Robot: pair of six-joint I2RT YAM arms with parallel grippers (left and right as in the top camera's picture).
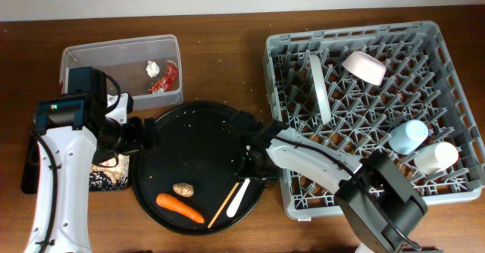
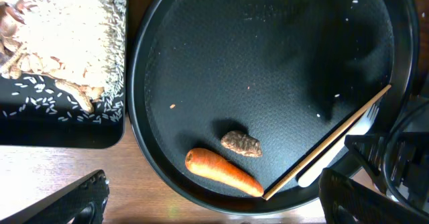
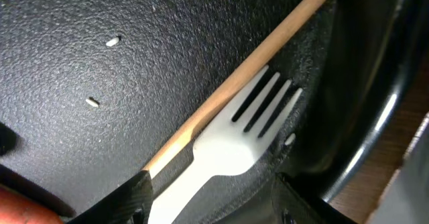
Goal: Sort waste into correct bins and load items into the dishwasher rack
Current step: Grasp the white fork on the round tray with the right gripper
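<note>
A white fork [image 3: 234,140] and a wooden chopstick [image 3: 255,70] lie side by side at the right edge of the round black tray [image 1: 189,124]. My right gripper [image 3: 211,194] stands open astride the fork's handle; its left finger touches the chopstick and a gap shows by the right finger. An orange carrot [image 2: 224,172] and a brown lump [image 2: 241,143] lie near the tray's front. My left gripper [image 2: 213,184] hangs wide open above the round tray's left rim, holding nothing. The clear tub [image 1: 121,56] holds a red wrapper [image 1: 164,77] and a white wad [image 1: 153,68].
The shallow black tray [image 2: 60,127] at the left holds white rice grains and peanut shells. The grey rack [image 1: 455,117] on the right carries a plate [image 1: 318,86], a pink bowl [image 1: 365,66], a blue cup [image 1: 409,135] and a white cup [image 1: 436,157].
</note>
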